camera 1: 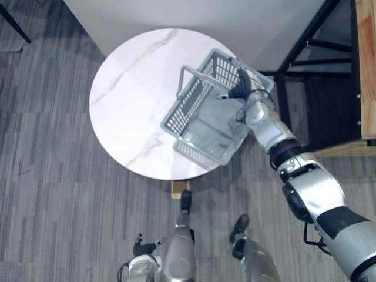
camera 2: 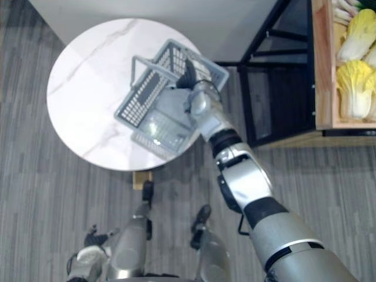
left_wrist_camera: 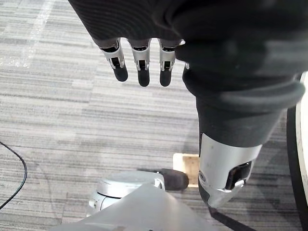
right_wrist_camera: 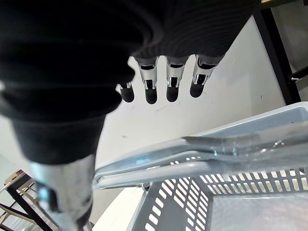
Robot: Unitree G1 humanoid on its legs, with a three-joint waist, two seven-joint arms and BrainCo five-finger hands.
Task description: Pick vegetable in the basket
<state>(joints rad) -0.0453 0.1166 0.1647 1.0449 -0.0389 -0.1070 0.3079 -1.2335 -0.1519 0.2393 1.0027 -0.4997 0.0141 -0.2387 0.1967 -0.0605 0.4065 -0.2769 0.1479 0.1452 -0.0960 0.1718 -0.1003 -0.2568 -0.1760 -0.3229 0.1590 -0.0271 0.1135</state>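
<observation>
A grey plastic basket sits askew on the right side of the round white marble table, one handle raised and its grey floor showing. My right hand reaches over the basket's far right rim. In the right wrist view its fingers are straight and open around the raised handle, holding nothing. Pale yellow-green cabbages lie in a wooden crate at the far right. My left hand hangs low beside me over the floor, fingers straight.
A black metal rack frame stands right of the table, under the wooden crate. A white wall panel runs behind the table. Grey striped carpet surrounds the table, and a small wooden block lies at its foot.
</observation>
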